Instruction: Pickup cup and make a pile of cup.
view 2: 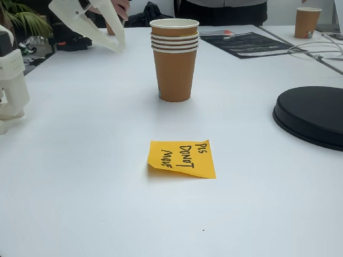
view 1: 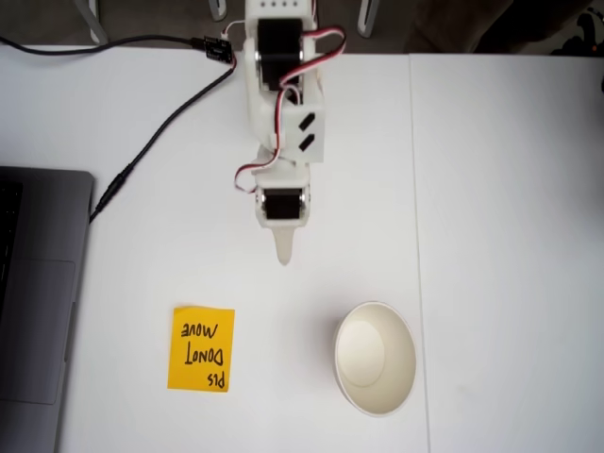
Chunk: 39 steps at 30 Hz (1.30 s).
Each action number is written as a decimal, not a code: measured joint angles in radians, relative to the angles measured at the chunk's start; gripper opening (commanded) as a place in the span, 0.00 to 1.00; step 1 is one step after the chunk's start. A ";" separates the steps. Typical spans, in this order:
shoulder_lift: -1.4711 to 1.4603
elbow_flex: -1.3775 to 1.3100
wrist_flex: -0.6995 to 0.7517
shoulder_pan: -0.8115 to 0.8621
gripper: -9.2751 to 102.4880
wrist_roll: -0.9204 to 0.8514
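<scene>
Hovering over the white table (view 1: 510, 189) right now: the gripper (view 1: 283, 253), pale plastic fingers tapering together to one blunt tip, nothing pinched between them. Same story from the side in a fixed view, gripper (view 2: 119, 47) raised and empty, up and to the left of the pile of cups (view 2: 174, 59).

And there, the pile of cups (view 1: 375, 359): from above just one cream-white round mouth, lower right of the fingertip; from the side, brown kraft walls, conical, about four rolled cream rims stacked at the top. Standing upright, well apart from the orange sticky note (view 2: 182, 158) lying flat in front of it, one corner curling, black marker scrawl on it. Note (view 1: 202, 348) left of the pile from above.

Looks, by judgement, like a gap between cups. No loose cup near the arm; only a paper cup (view 2: 308, 21) far back right and another at the far edge, by a person's hand.

For the next one:
- Pinch one wall near the rim, gently; thin paper, easy to crush.
- Carry high, clear of those rims.
- Drop straight down the pile's axis; a sideways nudge could topple it.

Off to the edges: grey laptop (view 1: 38, 302), black cable (view 1: 142, 156), matte black round disc (view 2: 313, 115).
</scene>
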 measured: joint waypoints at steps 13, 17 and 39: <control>0.155 0.173 0.000 0.000 0.02 0.000; 0.189 0.218 0.000 0.000 0.02 0.000; 0.354 0.385 0.000 0.000 0.02 0.000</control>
